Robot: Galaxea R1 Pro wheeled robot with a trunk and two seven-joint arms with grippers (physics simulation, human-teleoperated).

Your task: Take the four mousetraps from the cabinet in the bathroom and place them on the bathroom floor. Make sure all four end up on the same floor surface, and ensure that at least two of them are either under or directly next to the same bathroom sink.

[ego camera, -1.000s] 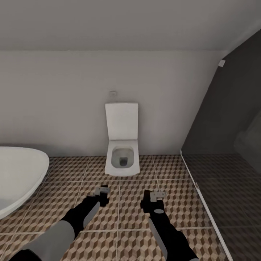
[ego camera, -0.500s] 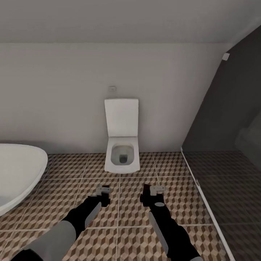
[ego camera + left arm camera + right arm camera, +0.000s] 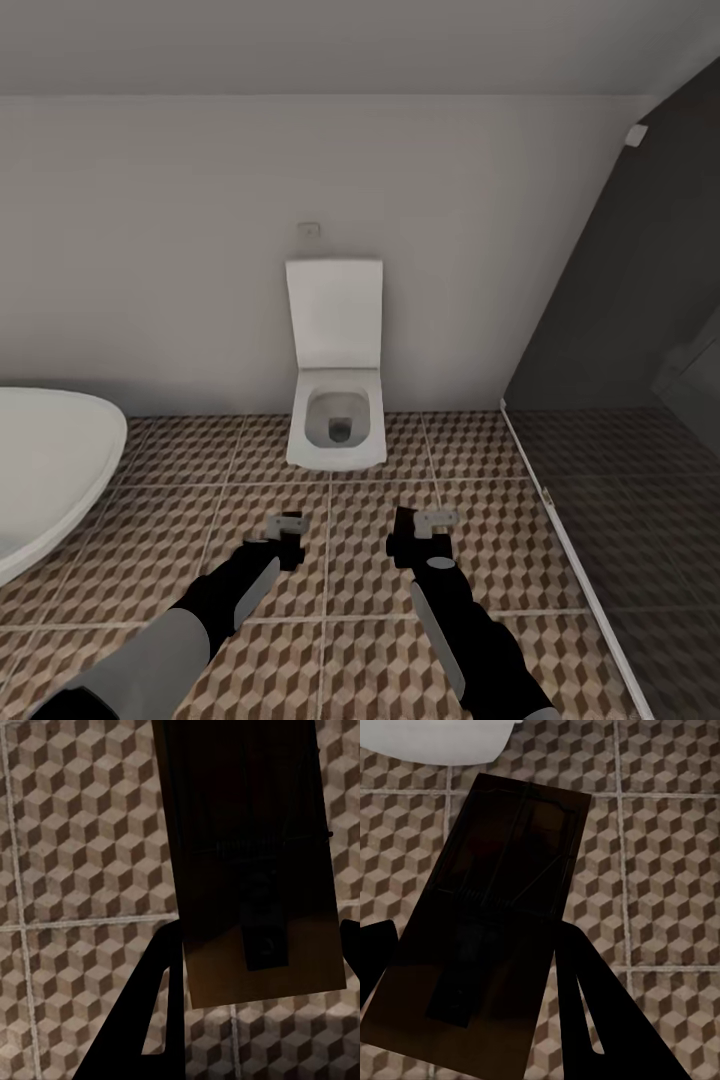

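mousetrap [image 3: 255,862] clamped in left end effector [image 3: 287,527] | second mousetrap [image 3: 487,922] in right end effector [image 3: 425,527]

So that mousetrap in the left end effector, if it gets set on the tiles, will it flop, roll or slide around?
Probably none of that. The mousetrap looks like a flat, rigid wooden board held straight out from the left end effector, so it likely won't bend. With flat faces and square edges it shouldn't roll or tip. On the smooth-looking bathroom floor it might skid if nudged, and its metal parts look delicate.
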